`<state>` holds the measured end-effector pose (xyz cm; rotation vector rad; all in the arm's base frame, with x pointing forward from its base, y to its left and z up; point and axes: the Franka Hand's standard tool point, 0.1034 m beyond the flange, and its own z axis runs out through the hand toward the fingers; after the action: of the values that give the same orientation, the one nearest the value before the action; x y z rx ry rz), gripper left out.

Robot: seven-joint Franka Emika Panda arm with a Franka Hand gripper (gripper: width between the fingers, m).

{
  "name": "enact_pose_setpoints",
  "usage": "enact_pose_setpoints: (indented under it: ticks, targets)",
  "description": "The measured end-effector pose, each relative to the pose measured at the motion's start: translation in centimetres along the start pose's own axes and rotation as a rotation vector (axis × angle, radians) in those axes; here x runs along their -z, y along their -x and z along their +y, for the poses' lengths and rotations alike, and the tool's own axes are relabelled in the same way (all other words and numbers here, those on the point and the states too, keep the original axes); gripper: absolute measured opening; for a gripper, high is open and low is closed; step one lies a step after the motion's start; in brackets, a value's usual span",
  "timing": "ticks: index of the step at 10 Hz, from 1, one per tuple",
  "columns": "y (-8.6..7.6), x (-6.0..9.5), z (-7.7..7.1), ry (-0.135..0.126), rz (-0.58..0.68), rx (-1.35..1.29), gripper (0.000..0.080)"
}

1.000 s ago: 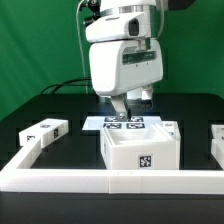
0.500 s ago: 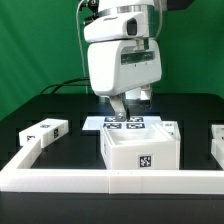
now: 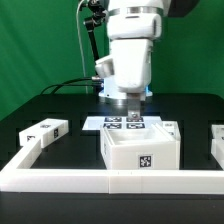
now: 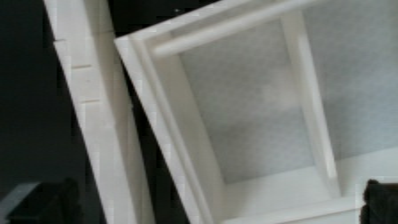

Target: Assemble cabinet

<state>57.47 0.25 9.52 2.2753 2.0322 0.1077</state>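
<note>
The white cabinet box [image 3: 140, 150] stands at the table's middle, with a tag on its front face. My gripper [image 3: 133, 114] hangs just above the box's far edge, pointing down. In the wrist view the box's open, framed inside [image 4: 249, 110] fills the middle and right of the picture. My dark fingertips [image 4: 372, 197] show at both lower corners, wide apart, so the gripper [image 4: 210, 205] is open and holds nothing. A small white tagged panel [image 3: 44, 131] lies at the exterior view's left. Another white part [image 3: 217, 141] is cut off at the right edge.
The marker board [image 3: 105, 123] lies flat behind the box. A long low white border rail [image 3: 100, 179] runs along the front and up the left side. A long white strip [image 4: 93, 130] lies beside the box in the wrist view.
The wrist has turned. The gripper still hangs over the box's far edge.
</note>
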Motion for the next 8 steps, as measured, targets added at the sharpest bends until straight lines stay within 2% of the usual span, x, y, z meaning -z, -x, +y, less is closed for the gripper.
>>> enact_pose_setpoints:
  ticks: [1,4,5,6,7,8]
  targets:
    - [-0.3,-0.4,-0.9,-0.016,-0.002,-0.003,0.0797]
    - [0.0,-0.5,-0.8,-0.017,-0.002,-0.008,0.0797]
    - [0.3,-0.7,-1.1,-0.019,-0.001,0.064,0.0797]
    - [0.6,-1.1,-2.0,-0.023,0.000,0.129,0.0797]
    - [0.6,-1.4,-3.0,-0.038,-0.009,0.199,0.0797]
    - [0.5,-1.5,-3.3,-0.043,-0.019,0.232,0.0797]
